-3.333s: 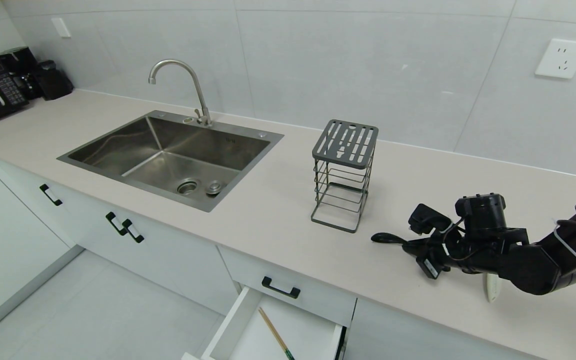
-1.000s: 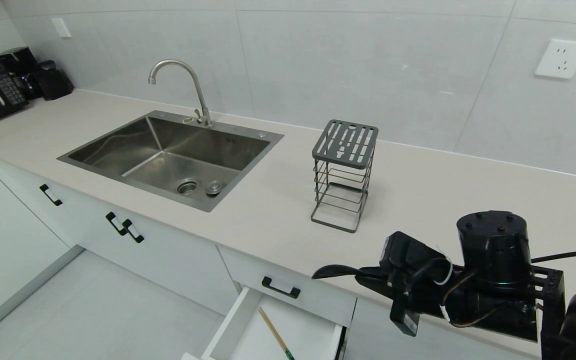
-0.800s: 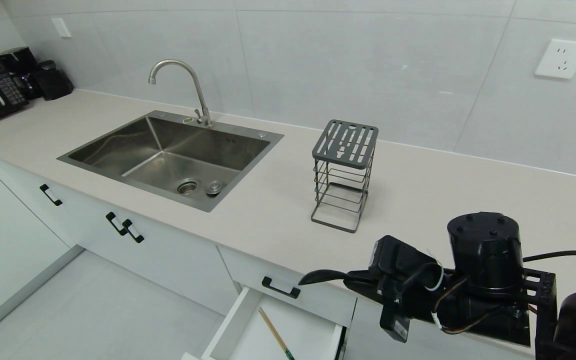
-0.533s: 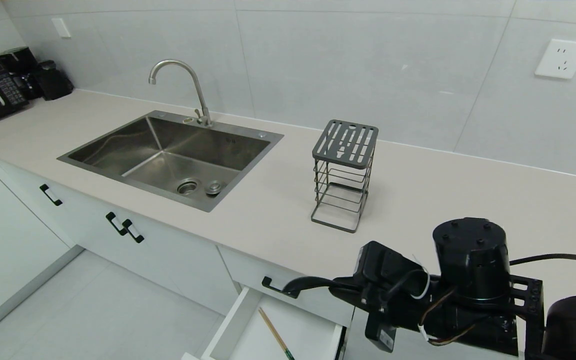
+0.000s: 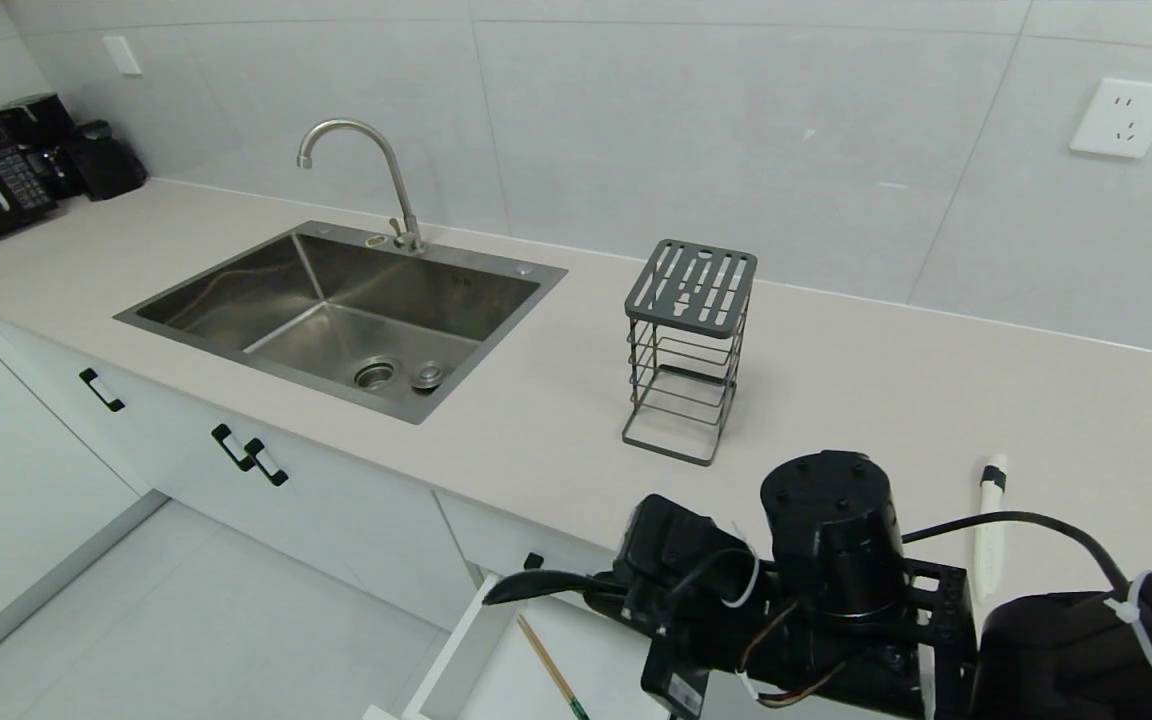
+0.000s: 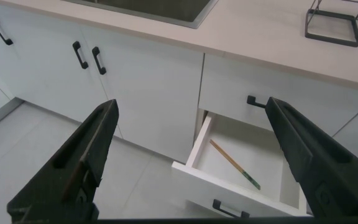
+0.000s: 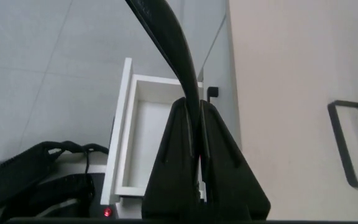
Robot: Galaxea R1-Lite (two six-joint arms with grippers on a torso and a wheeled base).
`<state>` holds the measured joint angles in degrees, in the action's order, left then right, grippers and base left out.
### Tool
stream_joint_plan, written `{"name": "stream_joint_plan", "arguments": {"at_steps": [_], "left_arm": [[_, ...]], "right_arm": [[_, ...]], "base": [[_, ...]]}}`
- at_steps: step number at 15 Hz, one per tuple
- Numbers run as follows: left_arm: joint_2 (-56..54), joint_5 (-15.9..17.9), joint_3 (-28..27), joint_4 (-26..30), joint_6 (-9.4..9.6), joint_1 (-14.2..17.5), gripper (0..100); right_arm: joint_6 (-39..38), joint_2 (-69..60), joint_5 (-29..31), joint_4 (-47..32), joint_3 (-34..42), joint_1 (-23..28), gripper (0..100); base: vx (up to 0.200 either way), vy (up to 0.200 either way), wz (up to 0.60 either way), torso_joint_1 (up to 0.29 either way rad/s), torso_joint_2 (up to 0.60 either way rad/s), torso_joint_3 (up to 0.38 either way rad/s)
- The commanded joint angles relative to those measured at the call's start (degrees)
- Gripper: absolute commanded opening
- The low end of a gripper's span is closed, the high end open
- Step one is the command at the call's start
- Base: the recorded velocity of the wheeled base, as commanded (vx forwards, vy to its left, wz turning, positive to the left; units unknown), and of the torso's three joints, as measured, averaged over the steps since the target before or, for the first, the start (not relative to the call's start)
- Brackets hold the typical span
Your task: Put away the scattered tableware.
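Black spoon [image 5: 534, 584] horizontal in right pincer [image 5: 608, 598], bowl pointing left above drawer [image 5: 448, 648].

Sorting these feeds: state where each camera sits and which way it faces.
Head view: on the head, facing forward and down over counter and sink; right gripper with black spoon shows.
Left wrist view: on the left wrist, facing down at the open drawer; open left gripper shows.
Right wrist view: on the right wrist, facing along the black spoon toward the drawer.
Shared: all three show the drawer.
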<state>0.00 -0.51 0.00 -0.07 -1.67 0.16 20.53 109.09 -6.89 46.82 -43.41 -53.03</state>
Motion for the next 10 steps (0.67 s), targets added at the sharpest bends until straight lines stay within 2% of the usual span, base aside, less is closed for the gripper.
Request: {"name": "stream_joint_plan", "arguments": {"at_steps": [1, 3, 5, 7, 10], "left_arm": [[0.0, 0.0, 0.0, 0.0, -0.09, 0.0, 100], [0.0, 0.0, 0.0, 0.0, 0.0, 0.0, 100], [0.0, -0.1, 0.0, 0.0, 0.0, 0.0, 100], [0.0, 0.0, 0.0, 0.0, -0.09, 0.0, 100], [0.0, 0.0, 0.0, 0.0, 0.0, 0.0, 100]], "right_arm": [[-3.0, 3.1, 2.3, 0.1, -3.4, -2.0, 0], [-10.1, 4.0, 7.8, -0.2, -7.7, -3.7, 0], [-14.8, 3.1, 11.2, -1.1, -7.0, -4.8, 0], [-18.2, 1.3, 11.2, -2.1, -3.8, -5.9, 0], [-18.0, 0.8, 11.2, -2.2, -3.2, -6.9, 0]], "base": [[0.0, 0.0, 0.0, 0.0, 0.0, 0.0], [0.0, 0.0, 0.0, 0.0, 0.0, 0.0], [0.0, 0.0, 0.0, 0.0, 0.0, 0.0], [0.0, 0.0, 0.0, 0.0, 0.0, 0.0], [0.0, 0.0, 0.0, 0.0, 0.0, 0.0]]}}
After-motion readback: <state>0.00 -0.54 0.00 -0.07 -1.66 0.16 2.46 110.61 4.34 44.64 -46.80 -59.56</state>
